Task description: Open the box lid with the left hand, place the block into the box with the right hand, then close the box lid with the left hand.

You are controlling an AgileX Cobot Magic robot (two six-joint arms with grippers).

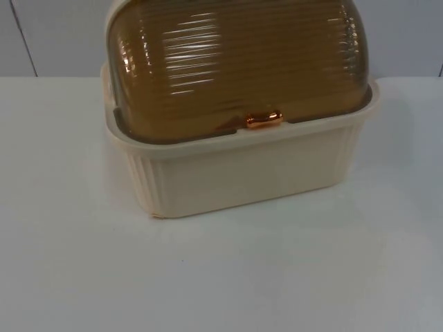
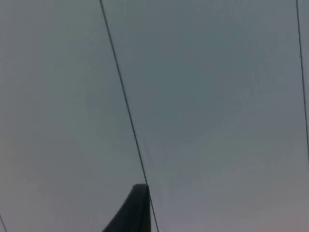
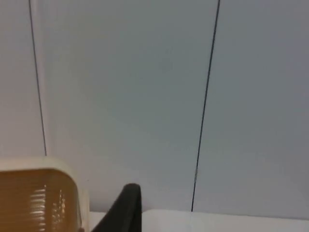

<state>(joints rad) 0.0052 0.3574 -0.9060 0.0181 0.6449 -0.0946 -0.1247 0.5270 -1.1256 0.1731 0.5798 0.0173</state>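
A cream ribbed box (image 1: 242, 173) stands at the back middle of the table. Its amber see-through domed lid (image 1: 235, 62) is down on the base, and a copper handle (image 1: 264, 120) sits at the lid's front edge. My left gripper (image 2: 137, 212) is raised and faces the grey wall, away from the box. My right gripper (image 3: 126, 208) also faces the wall, with a corner of the amber lid (image 3: 34, 198) beside it.
The white table (image 1: 221, 277) stretches wide in front of the box and to both sides. The grey partition wall (image 1: 55, 34) with thin dark seams rises right behind the box.
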